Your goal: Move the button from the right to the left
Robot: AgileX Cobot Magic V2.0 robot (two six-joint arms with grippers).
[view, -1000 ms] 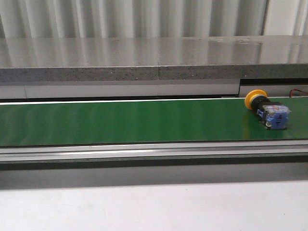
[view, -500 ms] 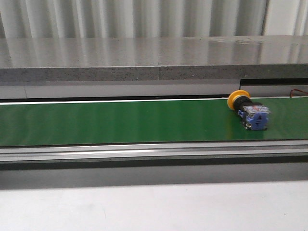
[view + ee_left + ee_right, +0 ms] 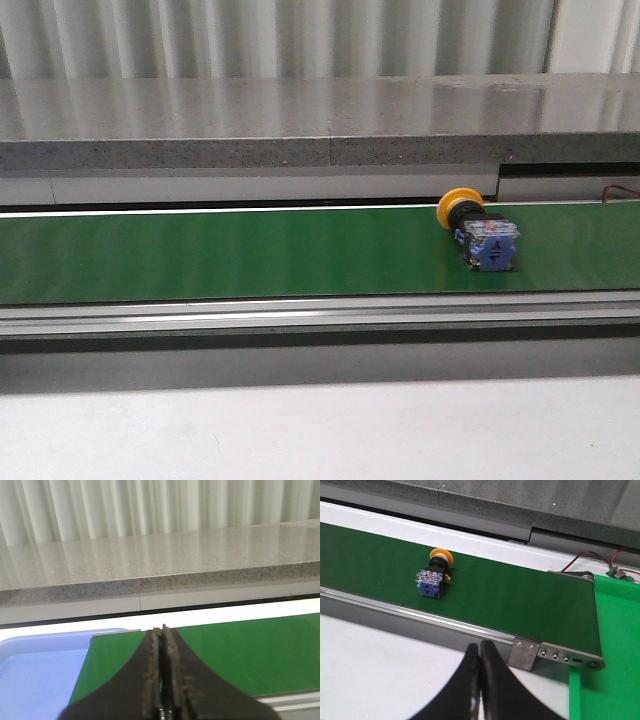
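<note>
The button (image 3: 479,232) lies on its side on the green conveyor belt (image 3: 250,255), right of centre, yellow cap toward the back and blue block toward the front. The right wrist view shows the button (image 3: 434,575) on the belt too, well ahead of my right gripper (image 3: 480,647), which is shut and empty over the white table. My left gripper (image 3: 161,630) is shut with nothing in it, above the belt's left end. Neither gripper shows in the front view.
A blue tray (image 3: 40,665) sits past the belt's left end. A green bin (image 3: 615,645) sits past the right end, with red wires (image 3: 592,557) and a small circuit board behind it. A grey stone ledge (image 3: 320,125) runs behind the belt.
The button has travelled leftward along the belt, from near the right edge of the front view toward the middle. Nothing else visibly moved.
</note>
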